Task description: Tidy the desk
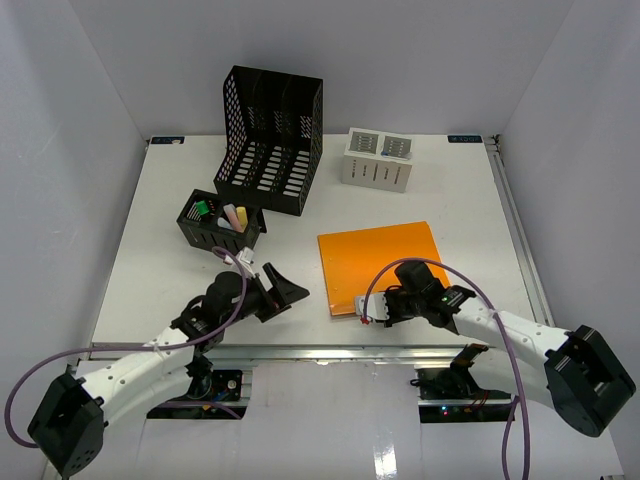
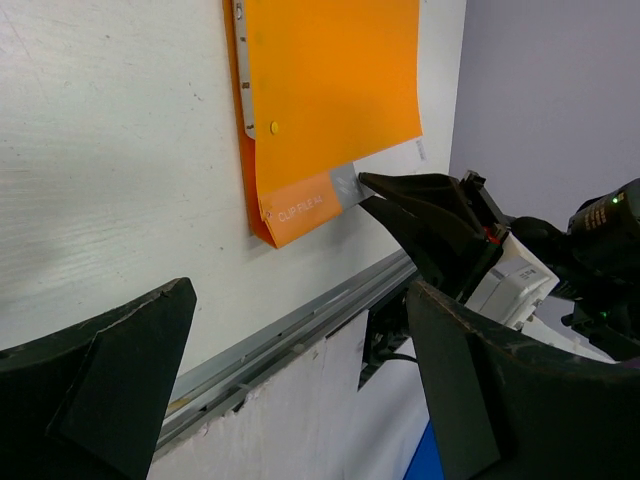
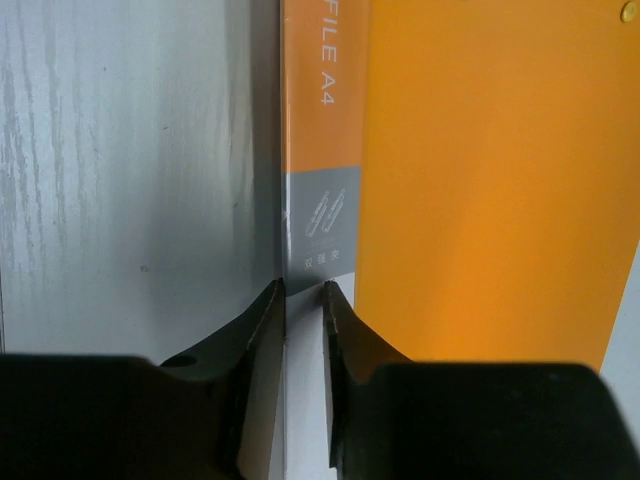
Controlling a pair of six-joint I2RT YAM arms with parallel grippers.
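Orange folder (image 1: 385,262) lies flat on the desk (image 1: 150,260), right of centre, its near edge not far from the front rail. That's prob. why the R gripper (image 1: 363,313) comes in steeply & from the right: a thin flat thing gives nothing to pinch in the middle, so it takes the one edge it can reach. Grip point is on the near edge, at the grey end of the label strip. R fingers (image 3: 262,330) are almost together w/ only a thin slit left and the folder edge in that slit, so I judge them clamped on the folder. R wrist view shows the folder edge between the two fingers. Can't tell if they caught the cover only or the whole folder. L gripper (image 1: 283,290) hangs over the desk left of the folder, apart from it, pointed its way. L fingers (image 2: 110,360) are spread wide, w/ nothing between & touching nothing; my guess is it's waiting to assist. Rack (image 1: 270,140) stands at the back, left of centre, and is the likely home for the folder, which would need lifting & turning upright. Tray (image 1: 198,234) w/ small items sits just in front of the rack. Box (image 1: 378,170) is at the back right, well apart from the folder. Risk: w/ an edge-only grip the folder may droop, swing or slip.
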